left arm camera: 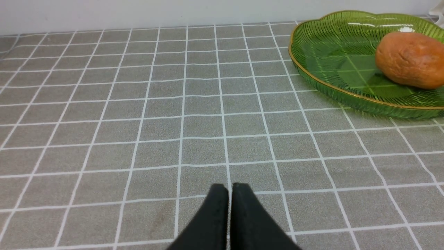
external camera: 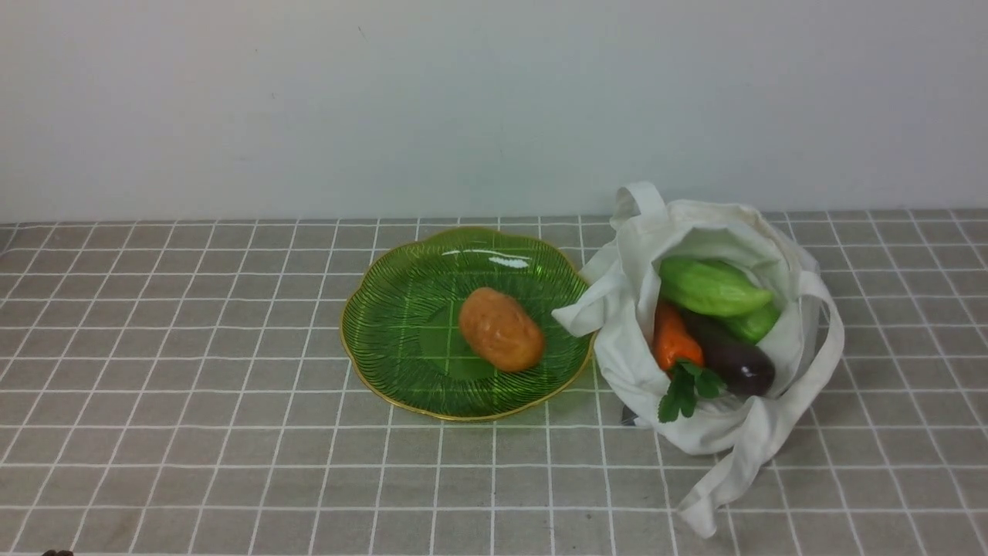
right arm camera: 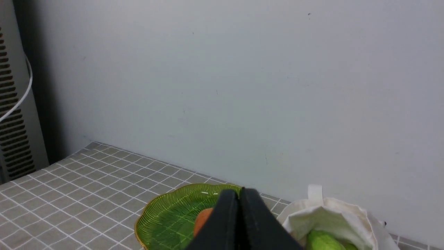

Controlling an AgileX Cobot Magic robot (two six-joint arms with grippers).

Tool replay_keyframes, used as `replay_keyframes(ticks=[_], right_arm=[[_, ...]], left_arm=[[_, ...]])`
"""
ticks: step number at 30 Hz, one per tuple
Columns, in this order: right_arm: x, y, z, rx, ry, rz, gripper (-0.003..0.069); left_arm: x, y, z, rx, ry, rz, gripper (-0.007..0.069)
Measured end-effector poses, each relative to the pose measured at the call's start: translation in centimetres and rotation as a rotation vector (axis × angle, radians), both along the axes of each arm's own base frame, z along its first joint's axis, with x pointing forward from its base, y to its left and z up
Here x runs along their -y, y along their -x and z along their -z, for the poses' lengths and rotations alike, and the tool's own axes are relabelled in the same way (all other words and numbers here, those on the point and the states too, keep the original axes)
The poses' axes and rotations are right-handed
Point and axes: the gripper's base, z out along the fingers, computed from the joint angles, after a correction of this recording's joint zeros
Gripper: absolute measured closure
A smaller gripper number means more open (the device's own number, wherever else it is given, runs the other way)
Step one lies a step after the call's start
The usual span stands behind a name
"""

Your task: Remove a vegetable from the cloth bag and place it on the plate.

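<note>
The brownish-orange oval vegetable (external camera: 502,330) lies on the green plate (external camera: 401,309) with the gold scalloped rim. The off-white cloth bag (external camera: 764,432) lies open to the plate's right. Neither gripper shows in the front view. In the left wrist view the vegetable (left arm camera: 411,59) sits on the plate (left arm camera: 329,52) far from my left gripper (left arm camera: 230,189), which is shut and empty above the tablecloth. In the right wrist view my right gripper (right arm camera: 239,192) is shut and empty, raised well back from the plate (right arm camera: 166,218), and partly hides the vegetable (right arm camera: 201,218). The bag (right arm camera: 333,215) is beside it.
Inside the bag lie green gourds (external camera: 710,287), a dark purple eggplant (external camera: 733,357) and an orange carrot (external camera: 673,340) with green leaves. The grey checked tablecloth (external camera: 193,386) meets a pale wall at the back. A vented unit (right arm camera: 14,139) stands at the table's far left.
</note>
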Motion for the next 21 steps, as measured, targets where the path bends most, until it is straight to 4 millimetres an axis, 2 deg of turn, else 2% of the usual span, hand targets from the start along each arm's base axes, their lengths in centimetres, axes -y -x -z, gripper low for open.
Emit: replay_keyframes(ticks=[4,7,13,21], right_arm=[[-0.2,-0.4,1.2,-0.019,0.042,0.001,0.0673],[-0.6,-1.0,3.6,-0.071,0.097,0.019,0.0673],[0.1,-2.0,7.3,-0.192,0.109,0.213,0.0673],[1.6,-2.5,11.7,-0.249,0.096,0.471,0.0673]], left_arm=[[0.0,0.0,0.0,0.000,0.000,0.000,0.0629],[0.0,0.0,0.0,0.000,0.000,0.000,0.0629],[0.0,0.0,0.0,0.000,0.000,0.000,0.0629],[0.0,0.0,0.0,0.000,0.000,0.000,0.0629]])
